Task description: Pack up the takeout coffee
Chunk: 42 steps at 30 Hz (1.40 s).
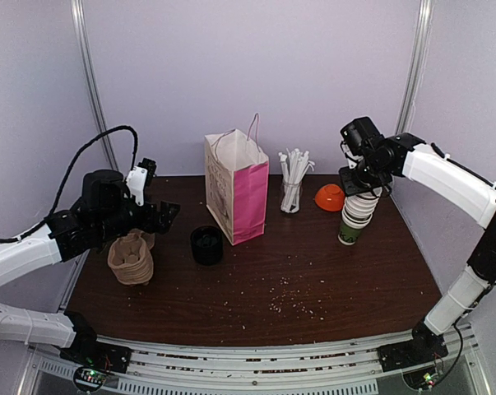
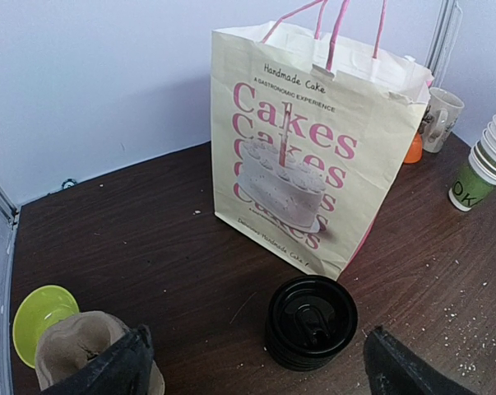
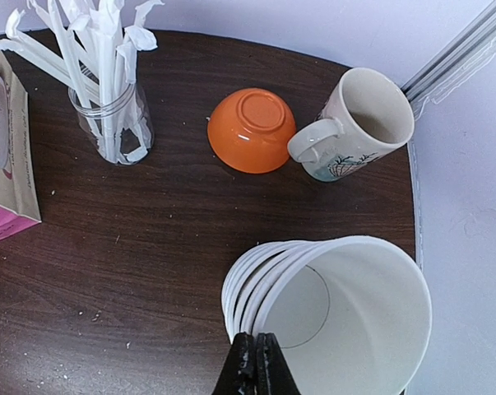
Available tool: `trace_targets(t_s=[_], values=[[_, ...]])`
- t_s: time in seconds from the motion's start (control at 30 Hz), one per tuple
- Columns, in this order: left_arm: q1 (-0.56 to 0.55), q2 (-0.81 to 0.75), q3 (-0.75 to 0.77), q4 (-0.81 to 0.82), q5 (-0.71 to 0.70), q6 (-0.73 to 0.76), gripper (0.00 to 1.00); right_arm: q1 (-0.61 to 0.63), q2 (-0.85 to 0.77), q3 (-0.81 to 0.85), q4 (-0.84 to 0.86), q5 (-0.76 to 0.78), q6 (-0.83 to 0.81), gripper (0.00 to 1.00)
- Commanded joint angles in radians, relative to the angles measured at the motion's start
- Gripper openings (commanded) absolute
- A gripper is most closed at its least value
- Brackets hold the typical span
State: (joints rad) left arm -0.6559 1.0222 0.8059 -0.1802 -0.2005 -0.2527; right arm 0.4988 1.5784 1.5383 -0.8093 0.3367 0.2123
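Note:
No brown cup with a black dome lid shows in any view. A low black round thing with a lid on top (image 1: 206,245) stands in front of the paper bag (image 1: 237,193); its sides look black and ribbed in the left wrist view (image 2: 312,321). My left gripper (image 1: 161,216) is open and empty, above and to the left of that black thing, which stands on the table. My right gripper (image 1: 359,177) is shut at the rim of the top, tilted cup of the white-and-green cup stack (image 3: 338,313).
The bag reads "Cakes" (image 2: 313,156) and stands open-topped at mid back. A pulp cup carrier (image 1: 132,259) and a yellow-green dish (image 2: 38,317) sit at the left. A jar of straws (image 3: 112,123), an orange bowl (image 3: 252,130) and a beige mug (image 3: 359,123) stand at back right.

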Motion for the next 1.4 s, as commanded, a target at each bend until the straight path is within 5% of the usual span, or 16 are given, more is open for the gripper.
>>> trace_targets(t_s=[0.0,0.7,0.93,1.13,1.37], values=[[0.004,0.006,-0.01,0.053,0.012,-0.006,0.92,-0.006,-0.03,0.068,-0.05,0.034,-0.004,0.0],[0.003,0.021,-0.011,0.054,0.037,-0.023,0.92,0.12,0.002,0.126,-0.168,-0.001,-0.023,0.0],[-0.006,0.035,0.028,0.059,0.225,-0.1,0.9,0.227,-0.022,0.099,-0.207,-0.035,-0.032,0.0],[-0.104,0.073,0.053,0.186,0.382,-0.297,0.89,0.319,-0.037,0.04,-0.193,-0.039,-0.023,0.0],[-0.256,0.255,0.147,0.252,0.363,-0.431,0.89,0.433,-0.071,-0.029,-0.133,-0.039,-0.037,0.0]])
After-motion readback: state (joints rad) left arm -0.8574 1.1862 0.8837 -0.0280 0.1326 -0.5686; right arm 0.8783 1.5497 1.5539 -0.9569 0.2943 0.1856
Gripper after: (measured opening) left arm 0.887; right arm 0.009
